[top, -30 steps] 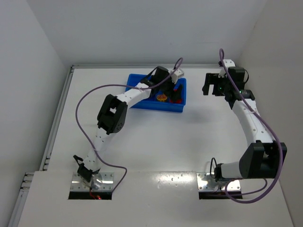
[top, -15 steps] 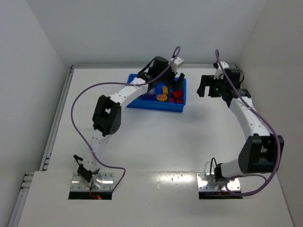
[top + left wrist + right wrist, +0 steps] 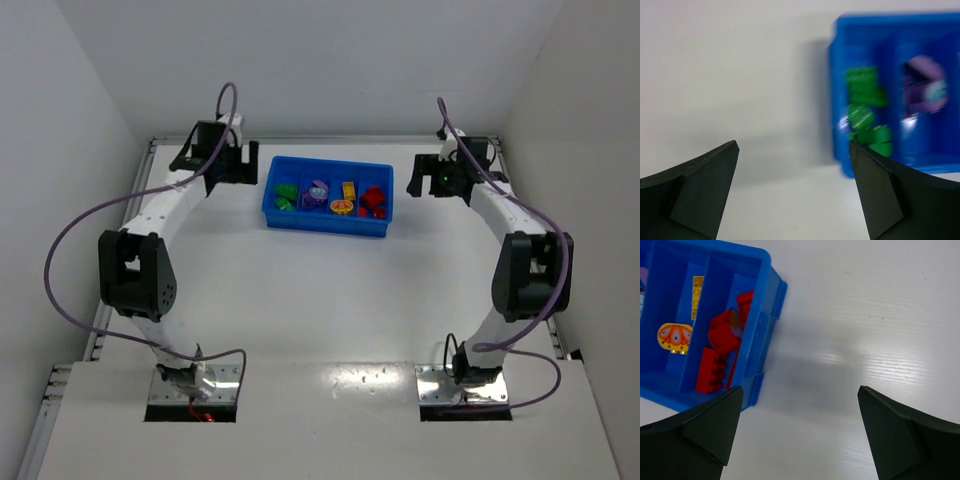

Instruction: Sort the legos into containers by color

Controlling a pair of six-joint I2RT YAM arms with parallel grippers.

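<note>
Robot lab test cell: white table (image 3: 330,300), plain white enclosure walls (image 3: 300,60), two arms (image 3: 160,205) bolted at edge.

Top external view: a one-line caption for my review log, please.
Left gripper and right gripper, both open, flank the blue tray of colour-sorted legos.

1. I can read no text, number or brand in any view.
2. The yellow lego (image 3: 674,336), left in the right wrist view, bears an orange printed pattern with no legible letters.
3. The left wrist view is too blurred to read.
</note>
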